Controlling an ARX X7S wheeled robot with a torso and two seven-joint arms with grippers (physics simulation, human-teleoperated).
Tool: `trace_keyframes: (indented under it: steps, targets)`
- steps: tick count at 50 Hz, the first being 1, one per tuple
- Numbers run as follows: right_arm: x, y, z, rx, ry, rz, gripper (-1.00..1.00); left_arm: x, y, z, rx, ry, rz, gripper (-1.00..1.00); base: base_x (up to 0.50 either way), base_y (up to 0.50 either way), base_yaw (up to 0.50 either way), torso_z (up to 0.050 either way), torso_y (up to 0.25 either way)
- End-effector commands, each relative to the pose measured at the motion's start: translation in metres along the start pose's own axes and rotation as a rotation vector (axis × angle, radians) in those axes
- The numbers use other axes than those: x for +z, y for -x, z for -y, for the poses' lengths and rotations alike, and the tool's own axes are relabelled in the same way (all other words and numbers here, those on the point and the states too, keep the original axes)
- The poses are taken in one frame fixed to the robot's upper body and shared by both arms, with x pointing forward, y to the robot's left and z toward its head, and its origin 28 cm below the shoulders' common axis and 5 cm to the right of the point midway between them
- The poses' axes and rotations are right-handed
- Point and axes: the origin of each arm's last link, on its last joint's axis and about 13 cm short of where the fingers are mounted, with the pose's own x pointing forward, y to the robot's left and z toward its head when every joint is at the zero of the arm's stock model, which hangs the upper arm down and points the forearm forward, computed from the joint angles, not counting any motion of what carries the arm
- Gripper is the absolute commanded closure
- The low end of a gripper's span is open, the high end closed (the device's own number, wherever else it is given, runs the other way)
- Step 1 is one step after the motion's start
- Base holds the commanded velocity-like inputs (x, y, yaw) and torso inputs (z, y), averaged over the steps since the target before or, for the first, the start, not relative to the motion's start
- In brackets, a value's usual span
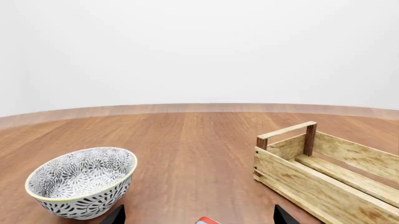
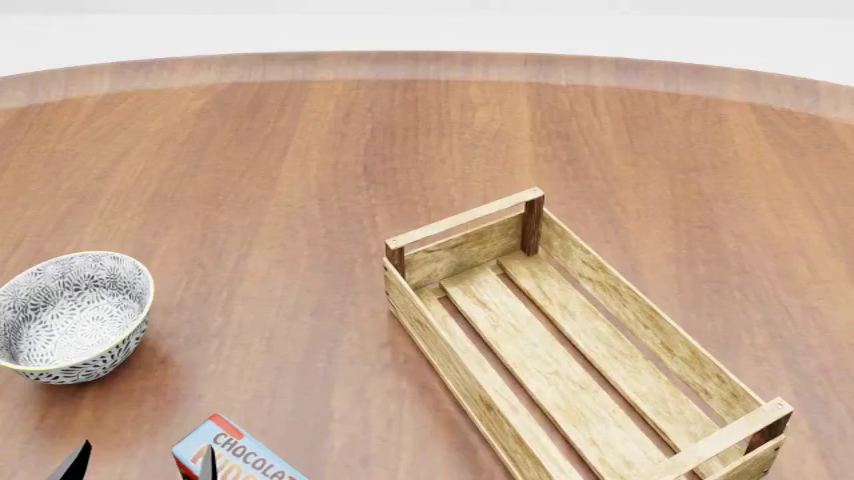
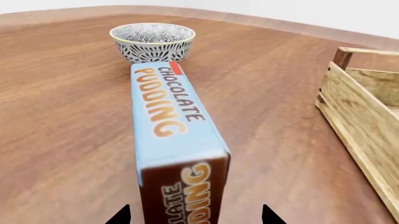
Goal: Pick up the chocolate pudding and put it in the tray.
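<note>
The chocolate pudding (image 3: pixel 168 116) lies flat on the wooden table, light-blue face up and its brown end toward my right wrist camera. My right gripper (image 3: pixel 195 215) is open, one fingertip on each side of that brown end, with a gap on both sides. In the head view the pudding (image 2: pixel 247 455) sits at the bottom left, cut off by the frame edge. My left gripper (image 2: pixel 140 465) is open just beside it, holding nothing. Only a red corner of the pudding (image 1: pixel 208 220) shows between the left gripper's (image 1: pixel 199 215) tips. The tray (image 2: pixel 574 340) stands to the right with nothing in it.
A black-and-white patterned bowl (image 2: pixel 70 315) stands on the table left of and beyond the pudding, also seen as the bowl (image 1: pixel 82 182) from the left wrist. The round table's far edge (image 2: pixel 427 65) curves across the back. The right arm is outside the head view.
</note>
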Motion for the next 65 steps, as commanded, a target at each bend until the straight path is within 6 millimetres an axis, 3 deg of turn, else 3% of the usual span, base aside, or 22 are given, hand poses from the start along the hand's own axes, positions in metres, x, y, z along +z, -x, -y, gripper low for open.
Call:
trace_keyframes:
  steps: [1, 65]
  targets:
    - [0.002, -0.006, 0.0, 0.006, 0.005, -0.006, -1.0, 0.0, 0.0, 0.0, 0.0, 0.0, 0.0, -1.0, 0.0, 0.0, 0.0, 0.0, 0.0]
    - [0.008, -0.024, 0.0, 0.024, 0.023, -0.031, -1.0, 0.0, 0.0, 0.001, -0.007, -0.003, 0.0, -1.0, 0.0, 0.0, 0.0, 0.0, 0.0]
